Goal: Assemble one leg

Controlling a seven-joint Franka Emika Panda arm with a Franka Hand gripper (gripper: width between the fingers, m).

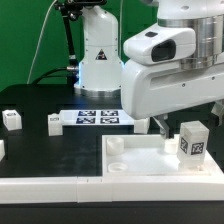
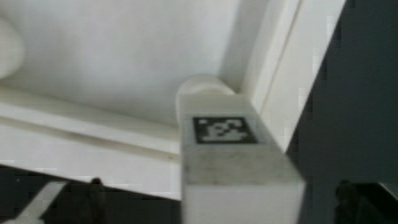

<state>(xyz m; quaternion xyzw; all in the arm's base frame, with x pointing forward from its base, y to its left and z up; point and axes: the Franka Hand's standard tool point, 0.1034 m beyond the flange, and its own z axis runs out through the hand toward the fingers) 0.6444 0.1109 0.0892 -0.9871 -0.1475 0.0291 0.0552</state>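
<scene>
A leg [image 1: 192, 141], a chunky white peg with a black-and-white tag, stands upright on the white square tabletop panel [image 1: 140, 165] near its corner on the exterior view's right. My gripper [image 1: 187, 126] hangs over it, open, with one dark finger [image 1: 160, 126] beside the leg and clear of it. In the wrist view the leg [image 2: 228, 150] fills the middle between my spread fingertips [image 2: 68, 202], touching neither; my gripper [image 2: 214, 206] is empty. The panel's raised rim [image 2: 276, 60] runs past the leg.
The marker board [image 1: 95, 118] lies behind the panel. Two more legs [image 1: 12, 120] [image 1: 53, 122] stand on the black table at the exterior view's left, and another white part [image 1: 2, 150] shows at the left edge. The robot base [image 1: 98, 55] stands at the back.
</scene>
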